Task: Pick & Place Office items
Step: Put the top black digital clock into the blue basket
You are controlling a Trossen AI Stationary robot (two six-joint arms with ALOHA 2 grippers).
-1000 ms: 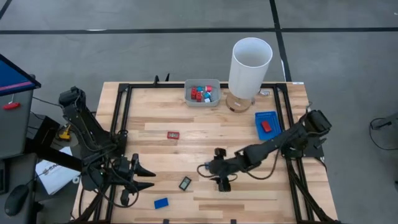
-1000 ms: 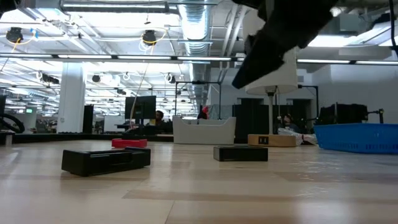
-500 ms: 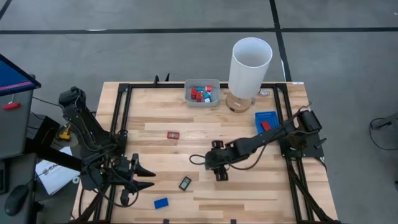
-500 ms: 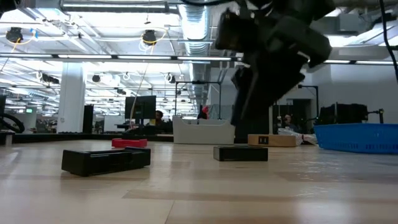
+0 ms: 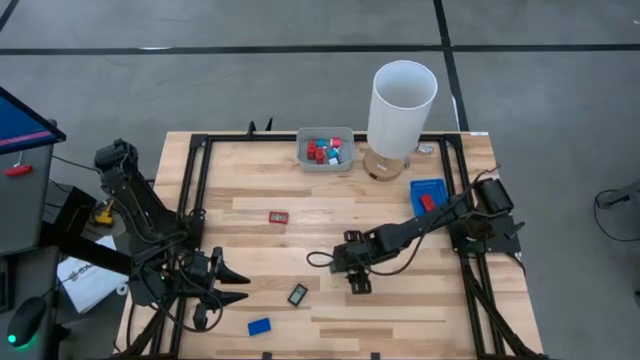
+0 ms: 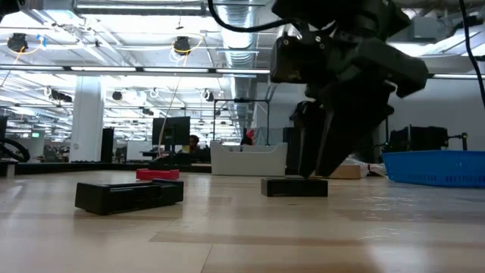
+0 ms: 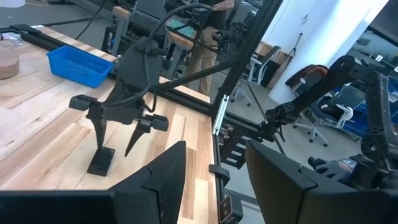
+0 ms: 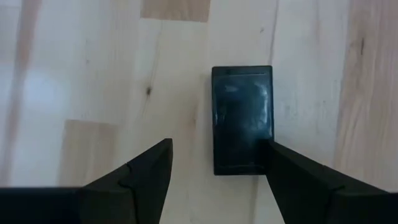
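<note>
A small black block (image 8: pixel 242 118) lies flat on the wooden table near its middle; it also shows in the low view (image 6: pixel 294 186) and the left wrist view (image 7: pixel 101 162). My right gripper (image 8: pixel 216 146) is open, points down and stands low over the block (image 5: pixel 358 284). One finger is at the block's long side, the other is over bare wood. My left gripper (image 5: pixel 240 285) is open and empty at the near left. My right gripper's one finger (image 8: pixel 292 171) overlaps the near corner of the block's long side (image 8: pixel 264 149), coming from above. I cannot tell whether it touches. The block lies flat on the table.
A black framed rectangle (image 5: pixel 298 294), a blue block (image 5: pixel 259 326) and a red framed rectangle (image 5: pixel 278 216) lie on the table. A grey tray (image 5: pixel 343 160) with several pieces and a white cylinder (image 5: pixel 403 108) stand at the far edge. A blue tray (image 5: pixel 418 190) is at the right.
My right gripper has gone down from high above the table to just over the black block, shifting a little toward the table's far side. The block has stayed where it was.
</note>
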